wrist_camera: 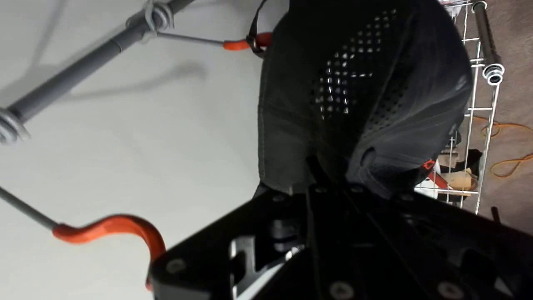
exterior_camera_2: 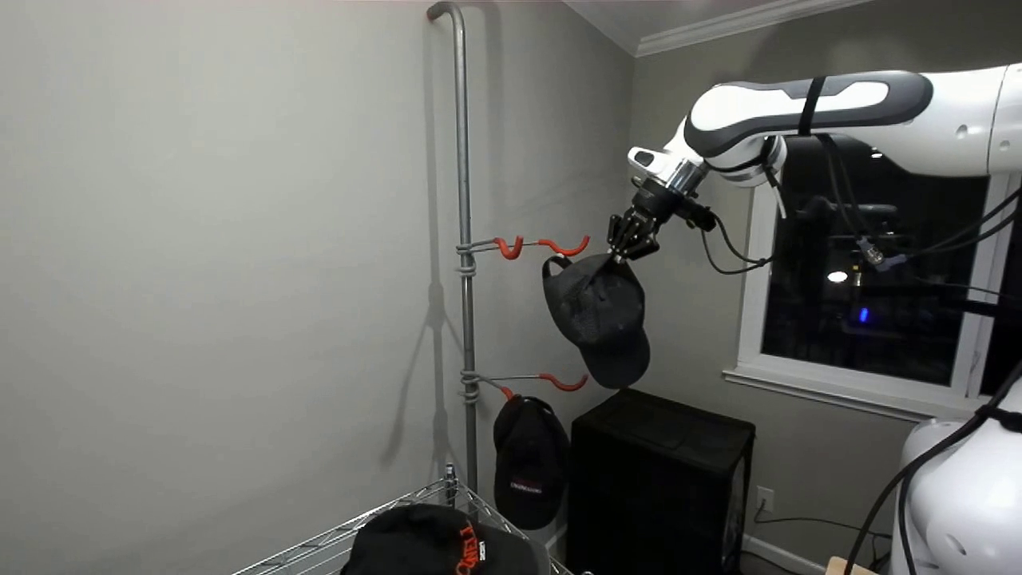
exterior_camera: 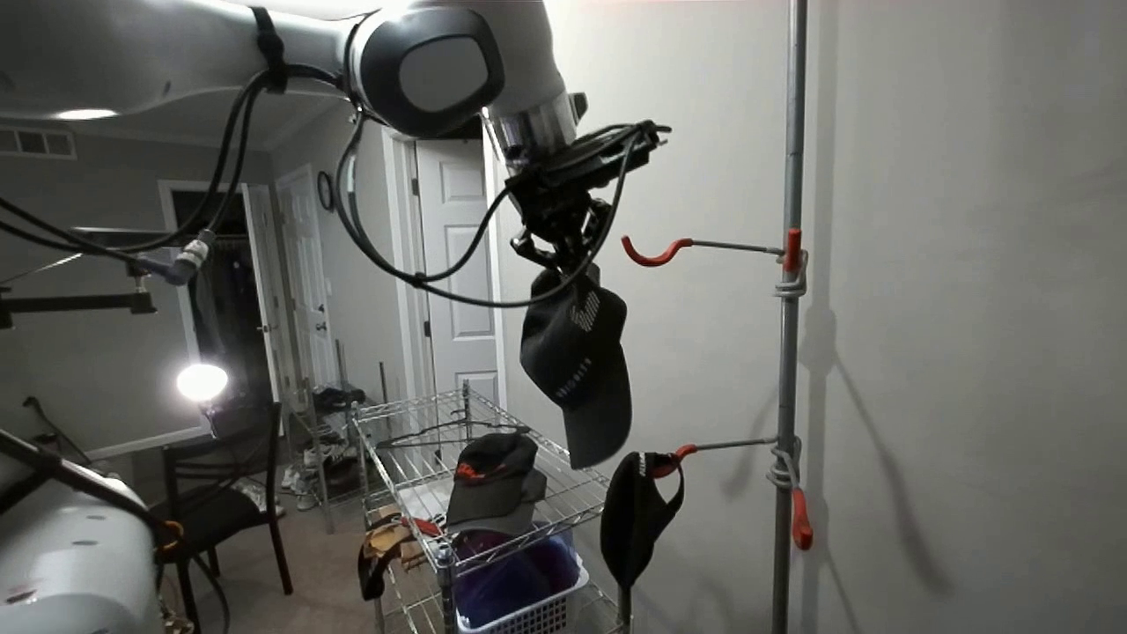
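Grey wall (exterior_camera_2: 239,239) behind it, the gripper (exterior_camera_2: 620,255) pinches a dark cap (exterior_camera_2: 600,319), brim down, long axis steeply slanted.

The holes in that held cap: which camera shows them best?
The wrist view: close up, individual holes stand out. Both exterior views show the cap smaller, hanging from the jaws, its holes too small to distinguish clearly.

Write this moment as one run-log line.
Claw: closed on black cap; brim: pointing down; upper red hooks: bare; second cap: hung on lower hook; orange-lettered cap: on wire rack
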Available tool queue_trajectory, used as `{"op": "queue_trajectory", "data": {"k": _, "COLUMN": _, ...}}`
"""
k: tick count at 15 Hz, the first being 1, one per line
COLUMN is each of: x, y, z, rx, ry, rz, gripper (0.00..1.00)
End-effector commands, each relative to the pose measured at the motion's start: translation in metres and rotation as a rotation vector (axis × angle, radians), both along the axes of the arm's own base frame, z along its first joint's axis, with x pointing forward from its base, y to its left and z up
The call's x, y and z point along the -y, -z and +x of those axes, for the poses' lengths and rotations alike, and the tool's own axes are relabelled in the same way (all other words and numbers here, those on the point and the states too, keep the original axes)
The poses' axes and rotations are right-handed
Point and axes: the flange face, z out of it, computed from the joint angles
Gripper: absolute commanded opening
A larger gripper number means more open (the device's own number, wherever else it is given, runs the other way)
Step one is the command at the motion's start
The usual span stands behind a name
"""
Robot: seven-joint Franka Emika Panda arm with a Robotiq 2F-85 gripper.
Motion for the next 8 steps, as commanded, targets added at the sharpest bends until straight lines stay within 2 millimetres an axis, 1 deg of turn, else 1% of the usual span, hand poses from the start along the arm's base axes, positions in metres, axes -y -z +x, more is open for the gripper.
{"op": "queue_trajectory", "data": {"k": 1, "x": 0.052, "y": 0.034, "z": 0.023, "rx": -0.036, "ry": 0.072, "rz": -0.013, "gripper": 0.00}}
{"op": "queue_trajectory", "data": {"k": 3, "x": 0.081, "y": 0.054, "z": 0.040, "rx": -0.028, "ry": 0.135, "rz": -0.048, "gripper": 0.00}}
{"op": "queue_trajectory", "data": {"k": 4, "x": 0.093, "y": 0.065, "z": 0.049, "rx": -0.020, "ry": 0.154, "rz": -0.047, "gripper": 0.00}}
{"op": "queue_trajectory", "data": {"k": 6, "x": 0.108, "y": 0.082, "z": 0.065, "rx": 0.016, "ry": 0.177, "rz": -0.045, "gripper": 0.00}}
{"op": "queue_trajectory", "data": {"k": 8, "x": 0.116, "y": 0.101, "z": 0.082, "rx": 0.055, "ry": 0.193, "rz": -0.043, "gripper": 0.00}}
